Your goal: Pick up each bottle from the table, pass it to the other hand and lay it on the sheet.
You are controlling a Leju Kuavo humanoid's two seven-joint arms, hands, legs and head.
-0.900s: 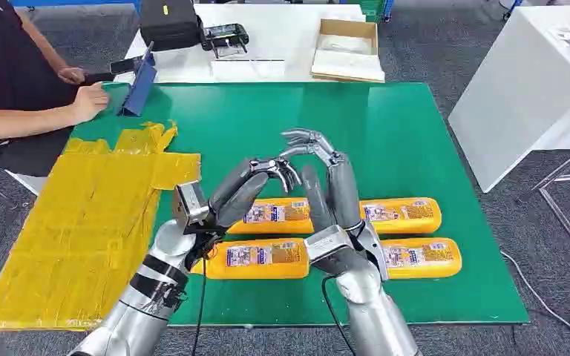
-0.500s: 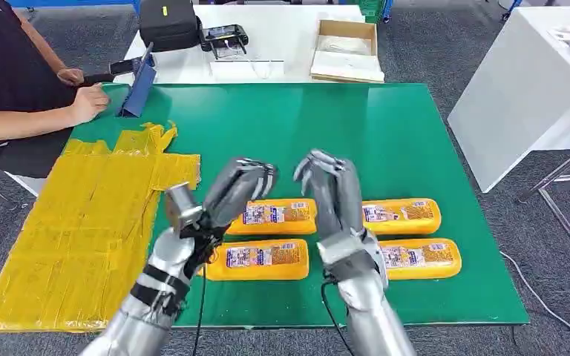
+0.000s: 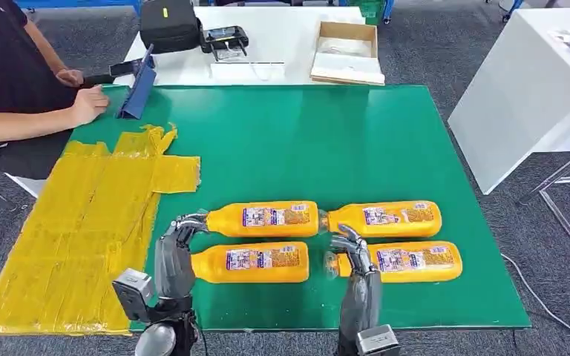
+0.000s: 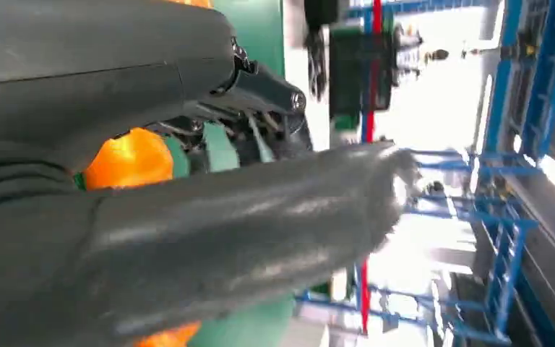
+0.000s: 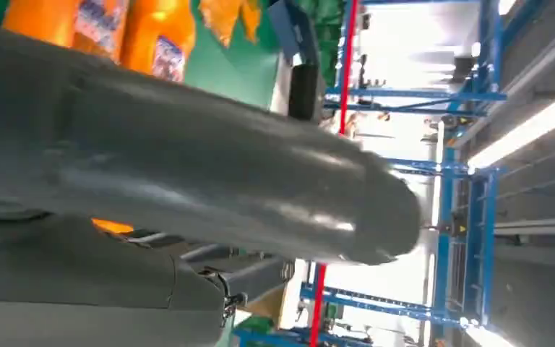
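On green table (image 3: 386, 133), 4 orange bottles (image 3: 267, 219), both robot hands (image 3: 174, 256) prob empty

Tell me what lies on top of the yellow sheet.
Nothing rests on the yellow sheet; its crinkled taped surface is bare. All four orange bottles lie on the green table beside it. The sheet hides whatever lies beneath it.

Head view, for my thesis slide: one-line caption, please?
Both robot hands, left hand and right hand, raised near four orange plastic bottles lying on green table, yellow sheet bare.
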